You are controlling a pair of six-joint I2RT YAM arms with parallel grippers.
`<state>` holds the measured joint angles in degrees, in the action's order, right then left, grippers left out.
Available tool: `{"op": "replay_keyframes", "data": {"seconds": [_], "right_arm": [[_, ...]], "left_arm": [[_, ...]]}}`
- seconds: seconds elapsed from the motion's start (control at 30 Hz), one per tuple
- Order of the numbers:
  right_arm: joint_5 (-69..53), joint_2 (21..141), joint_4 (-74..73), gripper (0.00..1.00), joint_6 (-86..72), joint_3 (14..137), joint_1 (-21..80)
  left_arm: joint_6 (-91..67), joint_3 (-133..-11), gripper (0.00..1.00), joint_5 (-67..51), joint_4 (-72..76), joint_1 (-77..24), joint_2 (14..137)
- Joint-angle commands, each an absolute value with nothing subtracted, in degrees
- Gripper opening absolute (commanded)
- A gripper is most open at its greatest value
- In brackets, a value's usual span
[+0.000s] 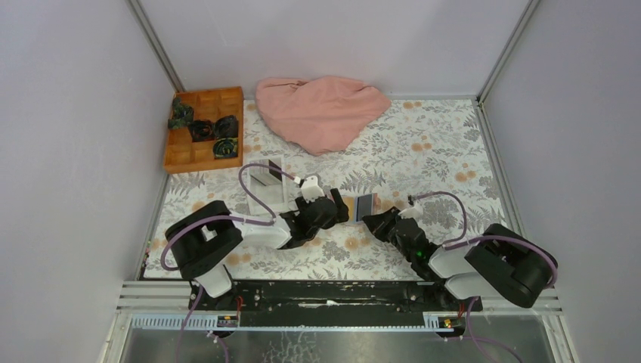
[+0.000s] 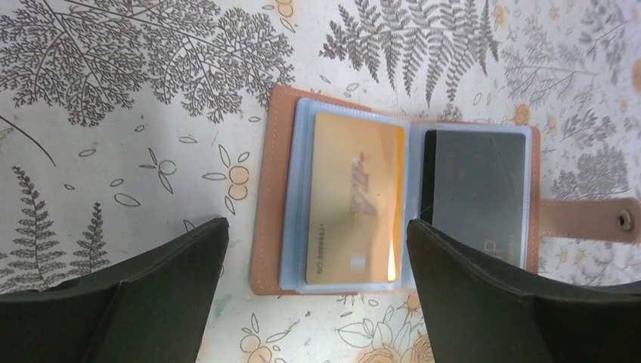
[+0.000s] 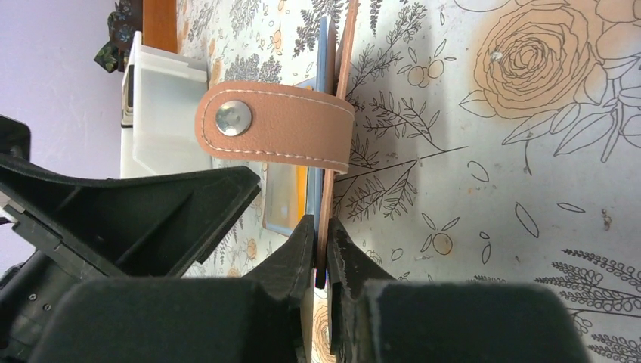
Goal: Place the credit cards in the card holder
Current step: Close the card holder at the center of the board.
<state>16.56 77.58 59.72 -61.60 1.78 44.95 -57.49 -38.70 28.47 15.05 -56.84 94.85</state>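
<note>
The reddish-brown card holder [image 2: 266, 204] lies open on the floral table between my two grippers; it also shows in the top view [image 1: 365, 204]. A gold card [image 2: 355, 197] sits in its left clear sleeve and a dark grey card [image 2: 476, 189] in its right sleeve. My left gripper [image 2: 314, 231] is open and empty just above the holder's near edge, one finger on each side of the gold card's page. My right gripper [image 3: 321, 242] is shut on the edge of the holder's leather cover [image 3: 338, 113], below its snap strap [image 3: 276, 128].
A white shallow tray [image 1: 274, 198] stands left of the holder with a dark flat piece in it. An orange wooden compartment box [image 1: 198, 155] with dark items is at the back left. A pink cloth [image 1: 317, 110] lies at the back centre.
</note>
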Motion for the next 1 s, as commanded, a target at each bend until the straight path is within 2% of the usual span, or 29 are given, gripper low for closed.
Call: {"op": "replay_keyframes", "data": {"seconds": [0.0,0.2,0.43,0.77,0.97], "right_arm": [[18.8,74.4,58.1,0.01,-64.3,1.6,45.3],[18.5,73.5,58.3,0.00,-68.7,0.3,45.4],[18.0,71.6,59.1,0.00,-72.3,-0.3,45.1],[19.1,63.2,52.4,0.00,-74.3,-0.4,44.6],[16.8,64.7,53.7,0.00,-74.2,0.0,44.5]], "left_arm": [[-59.7,-33.9,0.97,22.0,15.1,-54.3,97.1],[-61.5,-31.2,0.97,16.8,22.4,-53.6,98.9],[-61.9,-30.4,0.97,15.6,23.2,-53.7,99.6],[-63.2,-27.7,0.98,14.7,25.8,-53.7,99.5],[-64.7,-27.8,0.97,13.4,28.1,-53.7,99.0]]}}
